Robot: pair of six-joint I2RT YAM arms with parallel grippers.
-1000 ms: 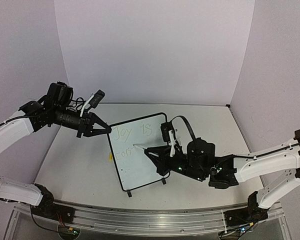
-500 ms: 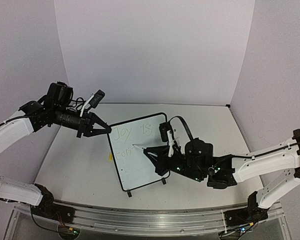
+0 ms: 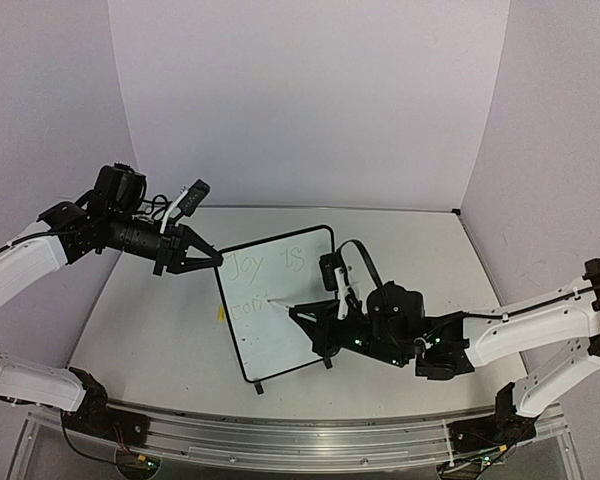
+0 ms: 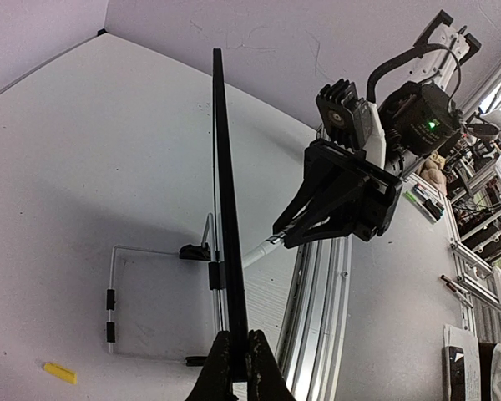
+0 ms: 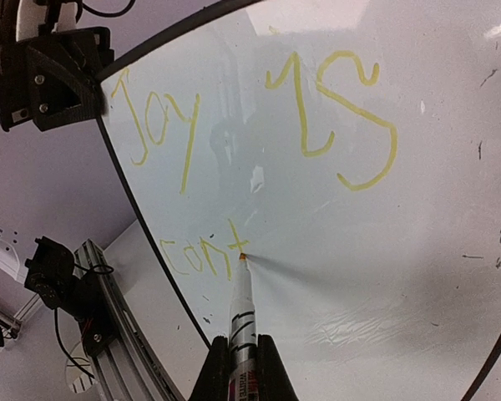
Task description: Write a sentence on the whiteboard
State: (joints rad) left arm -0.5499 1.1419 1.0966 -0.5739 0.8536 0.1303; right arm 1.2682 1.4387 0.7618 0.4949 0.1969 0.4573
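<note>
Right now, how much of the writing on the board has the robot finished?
Done: "Joy is" sits on the top line of the whiteboard. In hand: the right gripper holds the marker, tip touching just after "cont"; the left gripper clamps the board's edge. Left: the rest of that unfinished-looking word.

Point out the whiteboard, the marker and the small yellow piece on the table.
whiteboard [image 3: 268,345], top external view, bare lower part of its white face.
marker [image 5: 242,305], right wrist view, white barrel.
small yellow piece [image 4: 59,373], left wrist view, its middle.
</note>
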